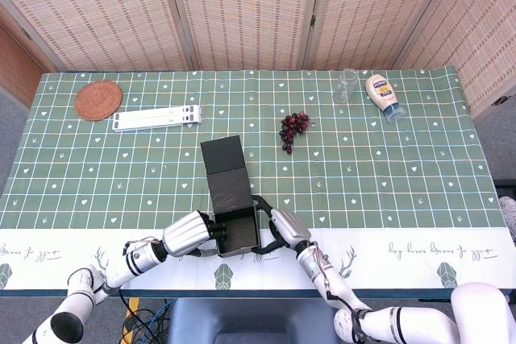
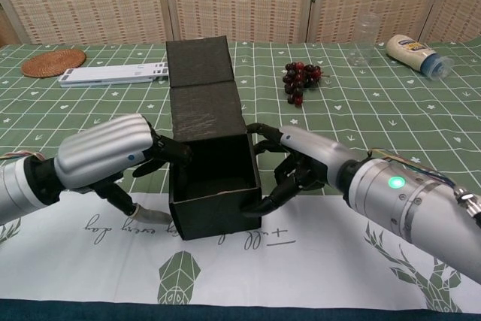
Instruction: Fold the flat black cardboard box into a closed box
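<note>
The black cardboard box (image 2: 214, 193) (image 1: 236, 230) stands near the table's front edge with its top open and its lid flap (image 2: 201, 84) (image 1: 225, 171) rising behind it. My left hand (image 2: 113, 154) (image 1: 190, 234) presses against the box's left wall, fingers at the rim. On the other side, my right hand (image 2: 297, 163) (image 1: 284, 226) grips the right wall, fingertips curled round the front right corner. The box is held between both hands.
A bunch of dark grapes (image 2: 299, 80) lies behind the box to the right. Farther back are a clear glass (image 2: 364, 49) and a mayonnaise bottle (image 2: 415, 55). A white folded stand (image 2: 111, 74) and a woven coaster (image 2: 52, 62) sit at the back left.
</note>
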Robot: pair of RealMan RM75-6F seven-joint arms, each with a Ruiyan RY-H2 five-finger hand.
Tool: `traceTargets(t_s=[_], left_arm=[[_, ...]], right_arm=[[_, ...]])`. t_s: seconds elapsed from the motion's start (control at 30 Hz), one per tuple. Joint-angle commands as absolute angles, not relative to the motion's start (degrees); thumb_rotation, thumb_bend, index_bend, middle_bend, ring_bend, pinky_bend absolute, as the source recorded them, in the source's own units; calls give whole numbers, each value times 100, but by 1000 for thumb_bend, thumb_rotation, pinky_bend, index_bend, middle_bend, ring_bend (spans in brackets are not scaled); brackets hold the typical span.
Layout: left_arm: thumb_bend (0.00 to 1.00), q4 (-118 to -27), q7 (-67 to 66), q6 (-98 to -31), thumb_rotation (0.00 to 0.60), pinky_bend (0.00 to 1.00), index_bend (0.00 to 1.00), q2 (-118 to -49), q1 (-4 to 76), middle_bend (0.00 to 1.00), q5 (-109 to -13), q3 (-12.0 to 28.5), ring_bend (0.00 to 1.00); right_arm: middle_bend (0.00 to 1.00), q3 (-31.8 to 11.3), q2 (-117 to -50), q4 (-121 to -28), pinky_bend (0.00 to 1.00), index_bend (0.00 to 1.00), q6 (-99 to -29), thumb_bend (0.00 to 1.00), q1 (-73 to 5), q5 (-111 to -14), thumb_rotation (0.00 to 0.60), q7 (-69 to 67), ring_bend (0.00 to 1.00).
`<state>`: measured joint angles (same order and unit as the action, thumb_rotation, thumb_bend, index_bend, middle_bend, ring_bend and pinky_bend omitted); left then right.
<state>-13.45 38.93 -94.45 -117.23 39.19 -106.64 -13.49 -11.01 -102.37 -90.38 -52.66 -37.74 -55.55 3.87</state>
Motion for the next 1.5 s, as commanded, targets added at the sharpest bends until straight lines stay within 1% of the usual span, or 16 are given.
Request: traceTargets(t_s=[0.03, 0.2, 0.23, 0.37, 0.43, 0.57, 0.7, 0.83, 1.0, 1.1, 1.4, 1.5], left_arm=[[96, -1337, 3910, -9440, 600, 845, 708, -11726, 3921, 599, -10661, -1358, 677], [92, -1322, 3929, -9442, 600, 845, 736, -11728, 3917, 606, -10657, -1376, 672], [91, -1319, 3932, -9444, 600, 844, 738, -11726, 3915, 608, -10657, -1380, 686], [91, -1313, 3939, -9461, 600, 834, 727, -11718, 3892, 600, -10637, -1379, 688], [92, -1331, 3972, -9456, 600, 828, 684, -11714, 3870, 560, -10605, -1359, 684], [91, -1402, 4066, -9478, 600, 821, 499, -11691, 3820, 385, -10479, -1252, 629], [91, -1465, 4113, -9518, 600, 821, 392, -11639, 3794, 282, -10415, -1196, 585], [91, -1547, 4114, -9568, 600, 821, 323, -11569, 3757, 236, -10381, -1167, 567], [91, -1732, 4171, -9611, 600, 821, 192, -11476, 3713, 178, -10296, -1086, 564], [90, -1850, 4190, -9621, 600, 821, 134, -11412, 3690, 153, -10240, -1029, 564], [90, -2368, 4339, -9696, 600, 821, 70, -11130, 3606, 125, -9998, -765, 563], [90, -2625, 4446, -9658, 600, 821, 64, -11007, 3557, 125, -9861, -636, 563]], right_arm=[[290, -1108, -10243, -9041, 1000, 13, -5257, 309, -3773, -5552, 600, 383, 796], [295, -1107, -10261, -9027, 1000, 13, -5267, 309, -3763, -5571, 600, 397, 796], [296, -1107, -10265, -9026, 1000, 13, -5264, 309, -3761, -5570, 600, 397, 796], [296, -1113, -10271, -9019, 1000, 13, -5284, 309, -3751, -5580, 600, 413, 796], [296, -1120, -10265, -9021, 1000, 13, -5292, 309, -3743, -5577, 600, 415, 796], [296, -1131, -10247, -9034, 1000, 13, -5304, 309, -3730, -5585, 600, 417, 796], [296, -1165, -10235, -9044, 1000, 13, -5319, 309, -3718, -5578, 600, 399, 796], [296, -1210, -10224, -9054, 1000, 13, -5344, 308, -3707, -5575, 600, 374, 796], [296, -1261, -10196, -9070, 1000, 14, -5335, 309, -3704, -5529, 600, 353, 796], [296, -1277, -10189, -9076, 1000, 13, -5338, 309, -3703, -5511, 600, 353, 795], [296, -1376, -10263, -8990, 1000, 13, -5375, 309, -3712, -5515, 600, 261, 792], [252, -1395, -10323, -8920, 1000, 5, -5352, 308, -3734, -5522, 600, 233, 786]])
